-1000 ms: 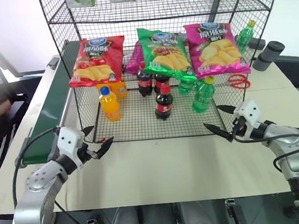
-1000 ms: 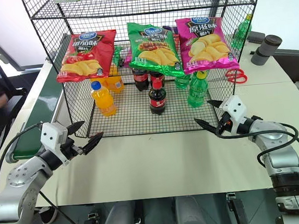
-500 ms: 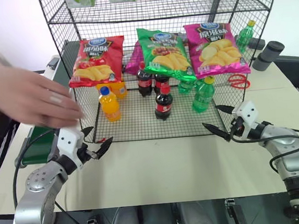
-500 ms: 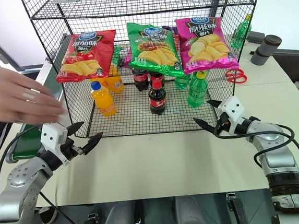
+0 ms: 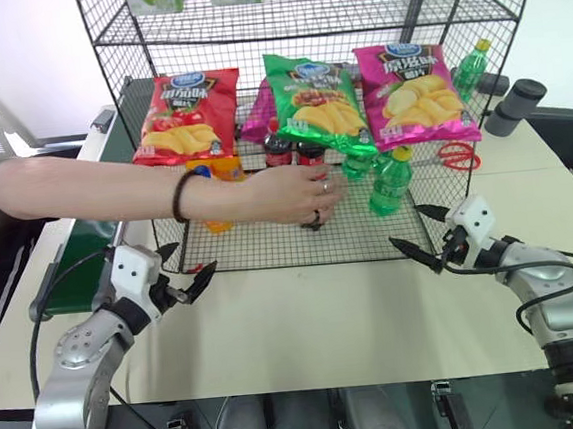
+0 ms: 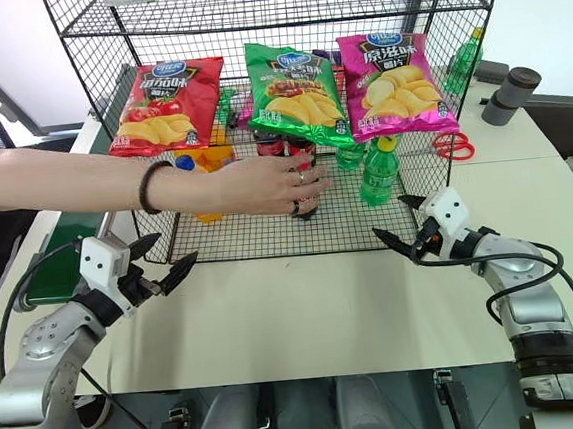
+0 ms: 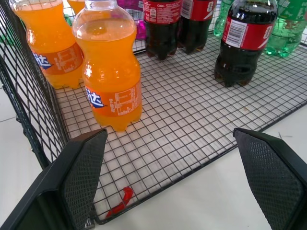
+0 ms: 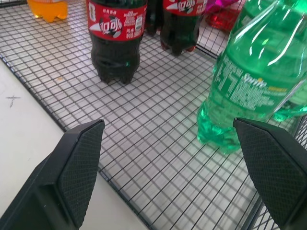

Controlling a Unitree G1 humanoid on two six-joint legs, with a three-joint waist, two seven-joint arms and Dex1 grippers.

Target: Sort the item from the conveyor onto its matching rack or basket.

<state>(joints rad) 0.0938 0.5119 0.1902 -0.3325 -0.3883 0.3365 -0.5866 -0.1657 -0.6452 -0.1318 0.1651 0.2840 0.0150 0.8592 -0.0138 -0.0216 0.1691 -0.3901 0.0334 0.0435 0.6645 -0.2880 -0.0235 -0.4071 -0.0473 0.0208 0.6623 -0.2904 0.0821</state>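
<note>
A: Which step was judged to be in hand?

B: None by the robot itself. A person's hand [image 5: 290, 193] was reached across from the conveyor [image 5: 86, 244] side into the rack's basket [image 5: 270, 259] and was closed around the front cola bottle [image 8: 116, 38]. Both tools were held idle over the surface [image 5: 306, 323], short of the basket's front edge.

A: How were the tools set?

B: The left tool [image 5: 183, 275] was spread wide and nothing was gripped; its fingers [image 7: 79, 179] were seen framing the mesh floor. The right tool [image 5: 421, 233] was likewise spread wide and empty.

A: Where was the item placed relative to them?

B: The cola bottle under the hand stood ahead of both tools, inside the basket, roughly between them and somewhat nearer the right tool. Two more cola bottles [image 7: 162, 24] were set behind it. An orange soda bottle [image 7: 110, 72] stood just ahead of the left tool, and a green bottle [image 8: 254, 81] just ahead of the right tool.

A: Was anything seen on the belt?

B: No item could be made out on the visible stretch beside the left tool.

A: What was the next move judged to call for?

B: Waiting was judged wise while the arm lay across the basket. Once a bottle was laid on the belt, the left tool would probably need to be swung outward over the belt and closed around the bottle's body.
</note>
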